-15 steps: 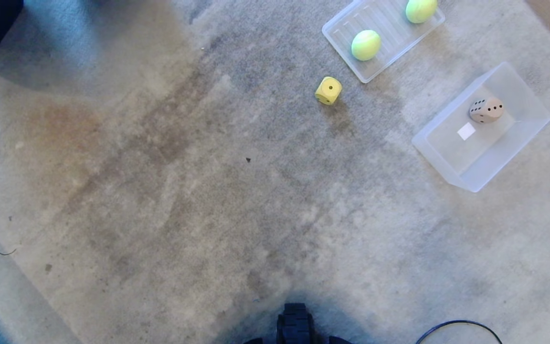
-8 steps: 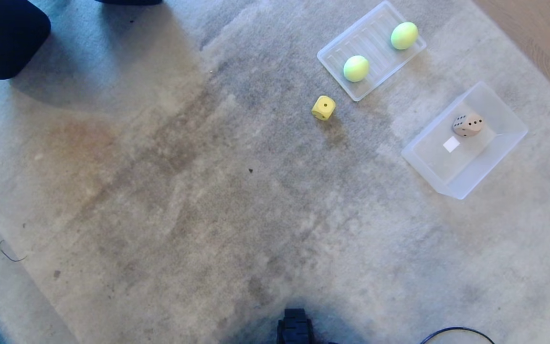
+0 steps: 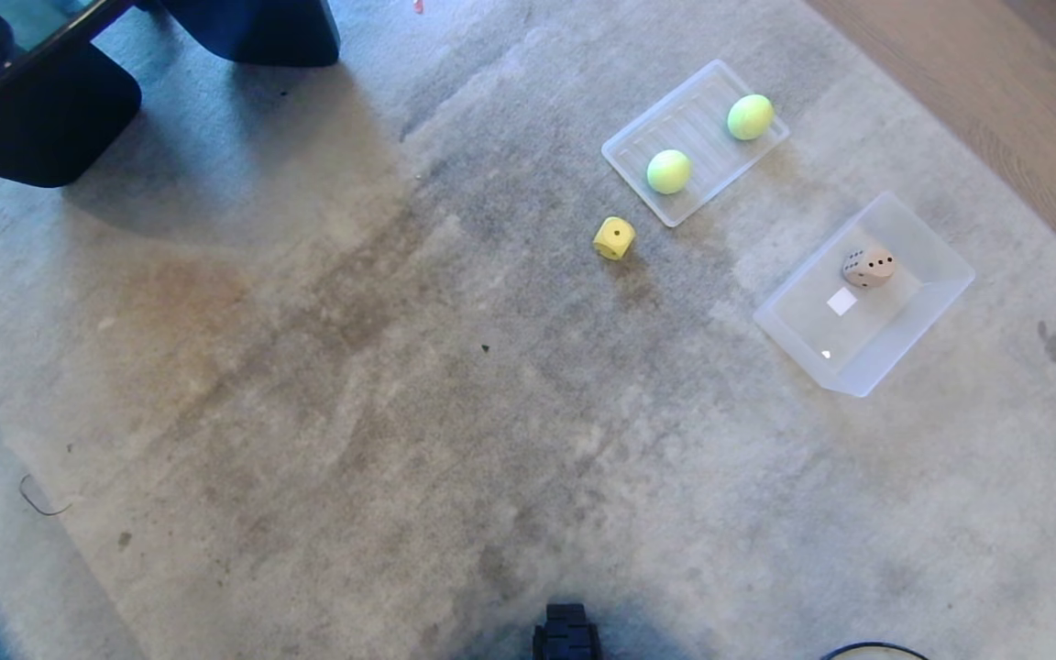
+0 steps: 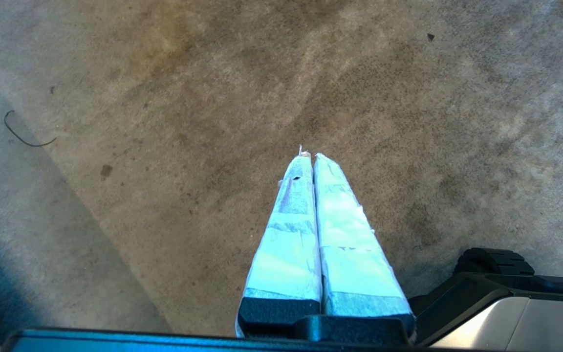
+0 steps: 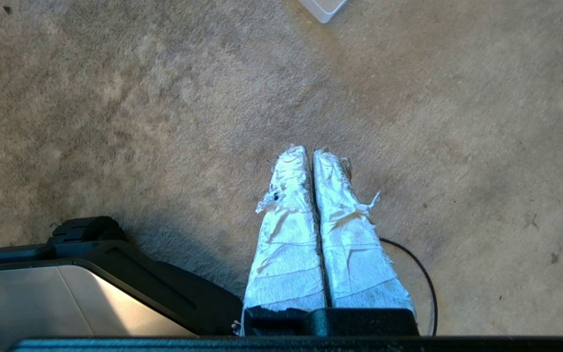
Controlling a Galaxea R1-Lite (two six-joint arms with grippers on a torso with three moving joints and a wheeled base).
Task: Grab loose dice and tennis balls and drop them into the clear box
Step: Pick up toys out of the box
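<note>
A wide, pale grey carpet point(image 3: 418, 385) with brownish stains fills almost the whole head view, and most of it lies open from the robot's base point(image 3: 568, 634) at the near edge up to the objects far ahead on the right. A strip of wooden floor point(image 3: 977, 101) borders the carpet's far right edge. Dark furniture point(image 3: 42, 119) stands at the far left corner, well apart from everything else.

The clear box point(image 3: 867, 357), deep-walled and frosted, sits on the carpet to the right, near the carpet's border with the wood. Inside it, toward its far end, rests the tan die point(image 3: 868, 268), beside a small white label point(image 3: 842, 302) on the box floor. Beyond the box and to its left lies a flat ridged clear tray point(image 3: 702, 124), apart from the box. Two tennis balls rest on the tray: one point(image 3: 669, 171) near its left end, the other point(image 3: 750, 116) at its far right edge. The yellow die point(image 3: 614, 238) lies loose on the carpet just beside the tray's near left corner, with open carpet on its other sides.

The left gripper point(image 4: 309, 157) hangs over bare carpet, its taped jaws pressed together and holding nothing. The right gripper point(image 5: 309, 151) is likewise over bare carpet, jaws closed and empty, with a corner of the box at the edge of its view. A thin black cable point(image 5: 418, 274) curves on the carpet beside it.
</note>
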